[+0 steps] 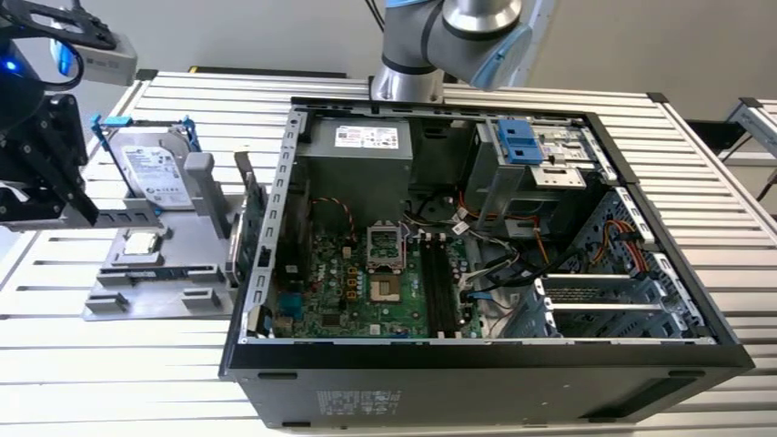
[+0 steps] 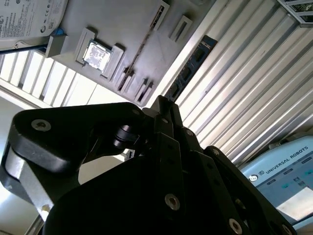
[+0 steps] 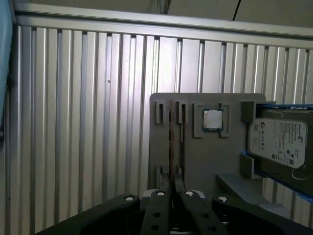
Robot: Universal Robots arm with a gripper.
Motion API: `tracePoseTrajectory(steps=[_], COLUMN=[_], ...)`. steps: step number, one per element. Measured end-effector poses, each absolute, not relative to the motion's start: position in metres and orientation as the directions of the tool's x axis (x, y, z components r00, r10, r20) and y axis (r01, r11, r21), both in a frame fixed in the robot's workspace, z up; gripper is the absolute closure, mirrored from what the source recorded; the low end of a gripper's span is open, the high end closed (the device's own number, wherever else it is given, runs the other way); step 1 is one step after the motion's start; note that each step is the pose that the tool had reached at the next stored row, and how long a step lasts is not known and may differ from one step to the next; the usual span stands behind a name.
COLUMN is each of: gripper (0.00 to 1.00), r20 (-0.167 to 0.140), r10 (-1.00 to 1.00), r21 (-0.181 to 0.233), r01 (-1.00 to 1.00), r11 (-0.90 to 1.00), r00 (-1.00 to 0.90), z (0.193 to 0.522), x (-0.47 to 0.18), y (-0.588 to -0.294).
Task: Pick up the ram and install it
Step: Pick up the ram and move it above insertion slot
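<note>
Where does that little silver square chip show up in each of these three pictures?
Exterior view: the processor chip lies on the grey holder, at the exterior view's left.
Second wrist view: the processor chip sits in the holder's recess.
First wrist view: the processor chip sits in that recess.
Shared landmark: the hard drive beside it.

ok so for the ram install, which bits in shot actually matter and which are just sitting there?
For the job:
- ram, held in the gripper
- gripper, clear of the holder
- black memory slots
- open computer case

Just lying about:
- hard drive
- processor chip
- green card
</note>
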State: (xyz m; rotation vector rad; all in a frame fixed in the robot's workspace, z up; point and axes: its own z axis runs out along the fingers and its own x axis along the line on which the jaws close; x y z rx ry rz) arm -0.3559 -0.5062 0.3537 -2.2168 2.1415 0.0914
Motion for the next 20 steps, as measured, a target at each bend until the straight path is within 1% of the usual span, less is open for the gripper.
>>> tracePoseTrajectory(steps=[20], gripper=[1.00], r20=[-0.083], r10=[-0.996], r21=[-0.001], r01=[-1.000], r11=[-0.025], r00=[0.025], z=[0.368], x=[-0.356], y=[-0.506])
